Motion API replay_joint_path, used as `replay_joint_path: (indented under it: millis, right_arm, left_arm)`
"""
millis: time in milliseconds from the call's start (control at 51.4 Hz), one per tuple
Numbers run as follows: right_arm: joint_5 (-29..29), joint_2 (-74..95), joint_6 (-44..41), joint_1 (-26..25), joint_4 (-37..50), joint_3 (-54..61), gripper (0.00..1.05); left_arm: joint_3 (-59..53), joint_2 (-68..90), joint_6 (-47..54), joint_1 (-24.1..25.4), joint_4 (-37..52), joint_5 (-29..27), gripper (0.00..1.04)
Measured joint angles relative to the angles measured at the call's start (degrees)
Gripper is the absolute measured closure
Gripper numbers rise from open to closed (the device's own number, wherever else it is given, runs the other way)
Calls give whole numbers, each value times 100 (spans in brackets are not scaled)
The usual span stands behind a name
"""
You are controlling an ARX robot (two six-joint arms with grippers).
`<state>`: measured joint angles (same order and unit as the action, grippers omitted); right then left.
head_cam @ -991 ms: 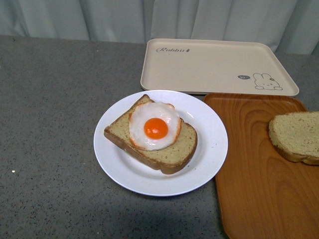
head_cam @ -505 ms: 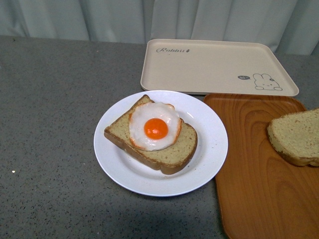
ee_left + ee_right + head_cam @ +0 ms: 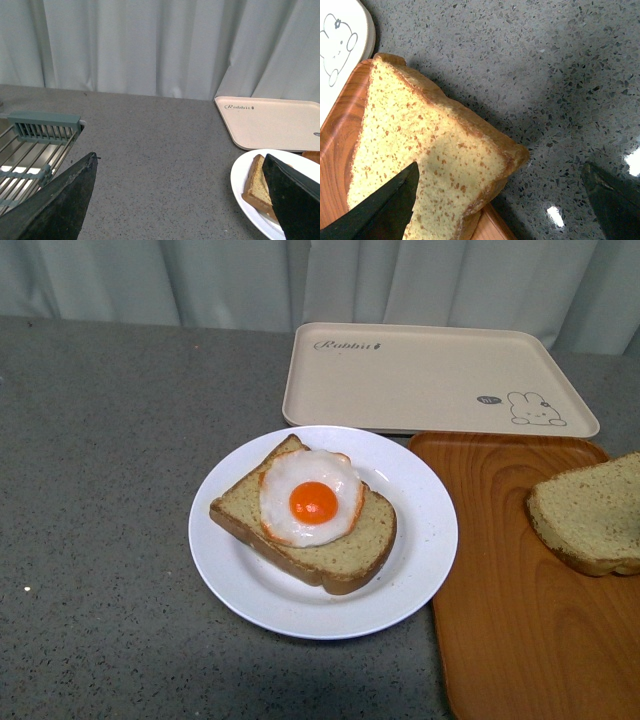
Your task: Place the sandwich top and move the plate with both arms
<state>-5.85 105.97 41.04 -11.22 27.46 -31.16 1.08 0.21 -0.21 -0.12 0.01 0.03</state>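
Observation:
The sandwich top (image 3: 590, 512), a plain tan slice, lies on the wooden tray (image 3: 510, 590) at the right edge of the front view. In the right wrist view the slice (image 3: 420, 140) overhangs the tray's edge. My right gripper (image 3: 500, 200) is open, with one finger over the slice's face and the other over the table. The white plate (image 3: 235, 585) holds a slice bearing a fried egg (image 3: 312, 502). My left gripper (image 3: 185, 200) is open and empty above the table, just left of the plate (image 3: 242, 187). Neither arm shows in the front view.
A beige rabbit-print tray (image 3: 430, 375) lies behind the plate and touches the wooden tray's far edge. A metal dish rack (image 3: 35, 145) stands at the far left in the left wrist view. A curtain hangs behind the grey speckled table (image 3: 100, 490).
The plain slice has shifted a little to the left and turned slightly on the wooden tray. The plate and the egg slice have stayed where they were.

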Motion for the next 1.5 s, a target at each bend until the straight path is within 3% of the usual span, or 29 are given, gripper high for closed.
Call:
replay_joint_path:
  millis: [311,642,817,1225,1497]
  right_arm:
    - [-4,151,129,57,284,-61,11]
    - [-166,254,125,70,420,-249,77]
    - [-407,-68,129,201,365,-463,99]
    - [-660,-881,422,1263,643,-859,102]
    - [-400,-881,455,2651,1014,-1058,102]
  left_arm:
    - [0,0,0,0,0,0,7]
    - [0,0,0,0,0,0,7]
    - [0,0,0,0,0,0,7]
    - [0,0,0,0,0,0,7]
    - [0,0,0,0,0,0,7]
